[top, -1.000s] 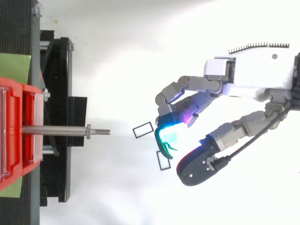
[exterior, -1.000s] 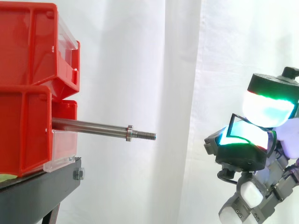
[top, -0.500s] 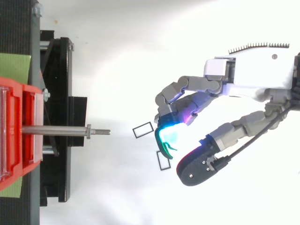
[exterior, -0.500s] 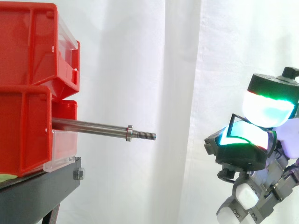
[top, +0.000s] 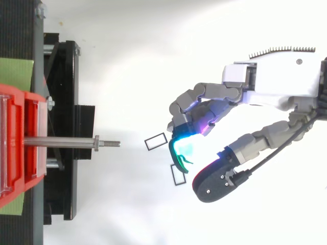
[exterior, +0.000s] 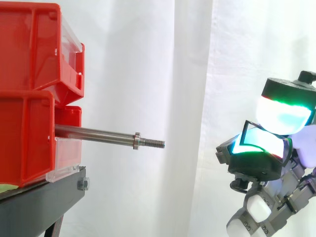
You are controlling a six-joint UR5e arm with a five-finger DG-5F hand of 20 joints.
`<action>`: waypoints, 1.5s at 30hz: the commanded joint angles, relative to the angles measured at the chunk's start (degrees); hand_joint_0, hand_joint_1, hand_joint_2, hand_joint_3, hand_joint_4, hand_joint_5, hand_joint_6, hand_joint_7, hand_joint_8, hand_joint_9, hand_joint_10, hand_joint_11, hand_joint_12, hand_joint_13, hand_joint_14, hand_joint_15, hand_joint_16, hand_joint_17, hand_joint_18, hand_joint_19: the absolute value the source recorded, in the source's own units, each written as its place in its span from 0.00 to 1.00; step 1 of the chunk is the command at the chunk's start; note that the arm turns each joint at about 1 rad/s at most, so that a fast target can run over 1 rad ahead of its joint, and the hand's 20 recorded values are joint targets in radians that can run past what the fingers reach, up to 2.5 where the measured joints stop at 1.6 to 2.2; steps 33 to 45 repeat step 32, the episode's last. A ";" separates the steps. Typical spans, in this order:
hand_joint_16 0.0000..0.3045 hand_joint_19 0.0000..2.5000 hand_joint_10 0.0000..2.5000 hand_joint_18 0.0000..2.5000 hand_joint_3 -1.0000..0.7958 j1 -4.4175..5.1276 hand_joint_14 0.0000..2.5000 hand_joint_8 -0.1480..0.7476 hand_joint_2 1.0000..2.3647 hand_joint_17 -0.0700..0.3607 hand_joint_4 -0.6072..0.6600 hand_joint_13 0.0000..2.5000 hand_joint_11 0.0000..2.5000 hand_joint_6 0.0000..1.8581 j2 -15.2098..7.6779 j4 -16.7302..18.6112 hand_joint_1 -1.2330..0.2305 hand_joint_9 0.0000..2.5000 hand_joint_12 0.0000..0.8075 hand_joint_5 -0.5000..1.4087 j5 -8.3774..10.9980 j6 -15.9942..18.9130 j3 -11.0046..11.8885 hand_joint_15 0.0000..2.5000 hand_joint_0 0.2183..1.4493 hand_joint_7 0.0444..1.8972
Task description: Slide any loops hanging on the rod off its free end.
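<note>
A bare steel rod (exterior: 96,134) juts right from the lower red bin (exterior: 24,140) and ends in a collar and a threaded tip (top: 109,144). No loop hangs on it. My hand (top: 265,87) hovers to the right of the free end, level with it and well apart from it. Its fingers are curled, with the pads (exterior: 259,145) glowing cyan and green. A thin dark green loop (top: 181,162) curls against the cyan pad, pinched there by the fingers.
Two red bins (exterior: 34,49) are stacked on a black stand (exterior: 42,202) at the left. A white curtain hangs behind. Open space lies between the rod tip and my hand.
The pale lower fingers in the side view have sunk slightly. The rod and the rest of the hand have stayed put.
</note>
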 commanded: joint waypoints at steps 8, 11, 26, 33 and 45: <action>0.14 0.00 0.00 0.12 0.36 0.00 0.00 0.48 0.01 0.38 0.54 0.19 0.04 0.49 0.04 0.00 0.45 0.32 0.30 0.15 0.06 0.00 0.00 0.00 0.33 0.70; 0.14 0.00 0.00 0.12 0.36 0.00 0.00 0.48 0.01 0.38 0.54 0.19 0.04 0.49 -0.05 -0.08 0.45 0.32 0.30 0.15 -0.03 0.00 0.00 0.00 0.33 0.70; 0.14 0.00 0.00 0.13 0.36 0.00 0.00 0.47 0.01 0.38 0.54 0.19 0.07 0.49 -0.05 0.00 0.45 0.30 0.30 0.15 0.06 0.00 0.00 0.00 0.33 0.69; 0.14 0.00 0.00 0.13 0.36 0.00 0.00 0.46 0.01 0.38 0.54 0.19 0.06 0.49 -0.05 0.00 0.45 0.30 0.30 0.15 -0.03 0.00 0.00 0.00 0.33 0.69; 0.14 0.00 0.00 0.13 0.36 0.00 0.00 0.46 0.01 0.38 0.54 0.19 0.06 0.49 -0.05 0.00 0.45 0.30 0.30 0.15 -0.03 0.00 0.00 0.00 0.33 0.69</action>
